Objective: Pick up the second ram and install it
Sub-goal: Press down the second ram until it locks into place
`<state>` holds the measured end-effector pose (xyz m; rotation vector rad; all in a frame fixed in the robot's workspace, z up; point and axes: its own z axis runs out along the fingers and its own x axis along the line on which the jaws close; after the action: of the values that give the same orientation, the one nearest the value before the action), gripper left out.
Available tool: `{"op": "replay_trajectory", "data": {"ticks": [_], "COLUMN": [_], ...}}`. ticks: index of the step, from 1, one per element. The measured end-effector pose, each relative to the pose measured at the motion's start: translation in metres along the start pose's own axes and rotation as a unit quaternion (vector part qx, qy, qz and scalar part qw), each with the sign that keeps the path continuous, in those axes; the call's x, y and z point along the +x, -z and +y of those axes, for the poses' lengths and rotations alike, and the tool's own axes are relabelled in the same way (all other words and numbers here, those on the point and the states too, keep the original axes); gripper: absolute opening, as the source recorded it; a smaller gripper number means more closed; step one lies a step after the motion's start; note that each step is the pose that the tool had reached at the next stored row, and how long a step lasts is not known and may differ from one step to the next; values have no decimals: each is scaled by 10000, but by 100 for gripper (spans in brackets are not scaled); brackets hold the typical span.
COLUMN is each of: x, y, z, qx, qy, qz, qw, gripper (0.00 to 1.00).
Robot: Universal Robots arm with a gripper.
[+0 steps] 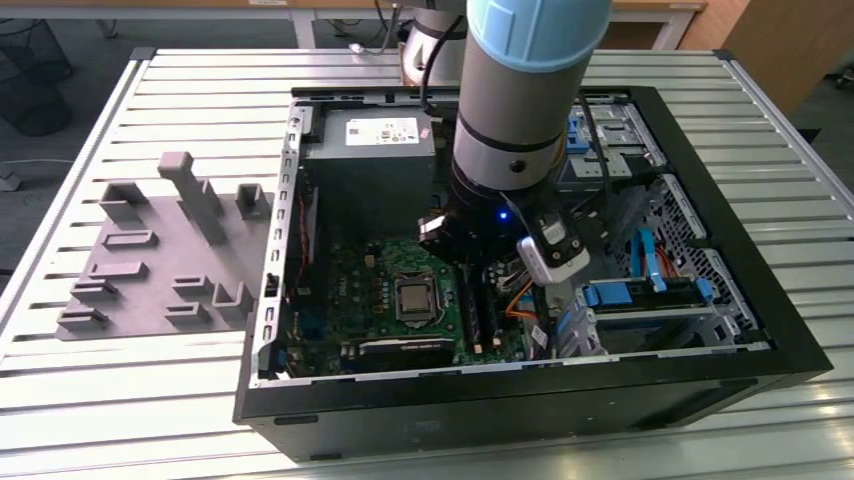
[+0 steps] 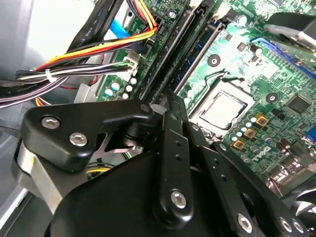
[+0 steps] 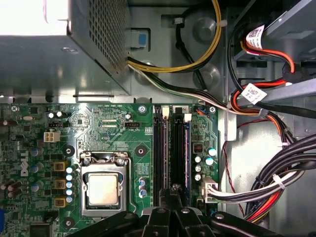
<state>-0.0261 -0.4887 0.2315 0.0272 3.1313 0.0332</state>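
My black claw (image 3: 173,197), fingers pressed together, sits over the long black plastic slot rails (image 3: 170,148) on the green motherboard (image 3: 108,128); I read no label.

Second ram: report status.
Gripper low over the slot rails, inside the case. Second ram upright among the rails; seating unclear. Cables lie to one side, apart.

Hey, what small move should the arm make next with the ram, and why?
Likely a slight push straight down: the gripper sits over the second ram, which stands edge-up in the slot rails beside the processor socket.
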Motion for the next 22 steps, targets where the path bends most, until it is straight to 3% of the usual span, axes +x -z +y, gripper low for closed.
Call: {"op": "replay_trajectory", "data": {"ticks": [1, 8, 22], "x": [0, -4, -3], "y": [0, -15, -158], "z": [0, 0, -4], "qx": [0, 1, 3], "qy": [0, -1, 0], "qz": [0, -1, 1], "qw": [10000, 10000, 10000], "gripper": [11, 11, 11]}}
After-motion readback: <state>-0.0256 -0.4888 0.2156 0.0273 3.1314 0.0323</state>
